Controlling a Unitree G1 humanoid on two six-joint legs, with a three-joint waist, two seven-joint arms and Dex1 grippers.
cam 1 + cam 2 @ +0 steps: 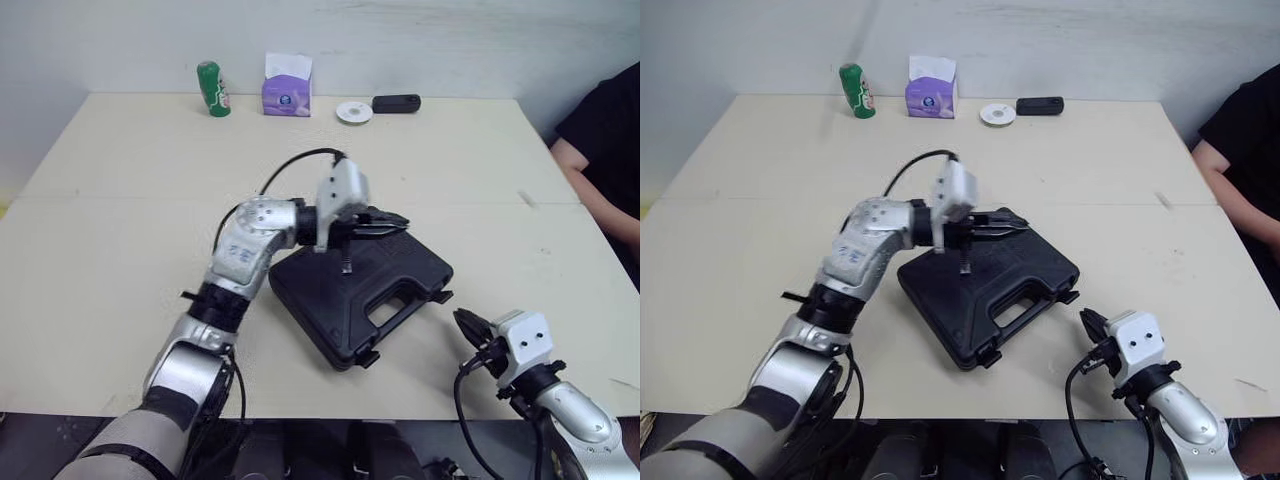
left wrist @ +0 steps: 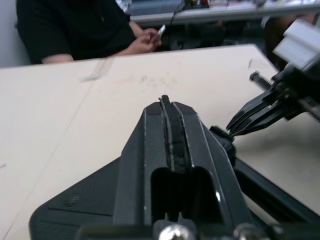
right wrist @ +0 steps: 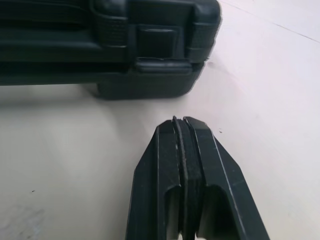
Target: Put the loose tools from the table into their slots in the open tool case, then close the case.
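The black tool case [image 1: 365, 285] lies closed and flat on the cream table, its handle cut-out and latches [image 3: 159, 64] facing the front edge. My left gripper [image 1: 398, 222] hovers just above the case's lid near its far side, fingers [image 2: 170, 132] pressed together with nothing between them. My right gripper [image 1: 466, 322] sits low over the table to the right of the case's front corner, also shut and empty; its fingertips [image 3: 181, 131] point at the case's side latch a short way off.
At the table's far edge stand a green can [image 1: 212, 89], a purple tissue box [image 1: 287, 85], a white round disc [image 1: 353, 112] and a small black case [image 1: 396, 103]. A person in a black top [image 1: 605, 140] sits at the right side.
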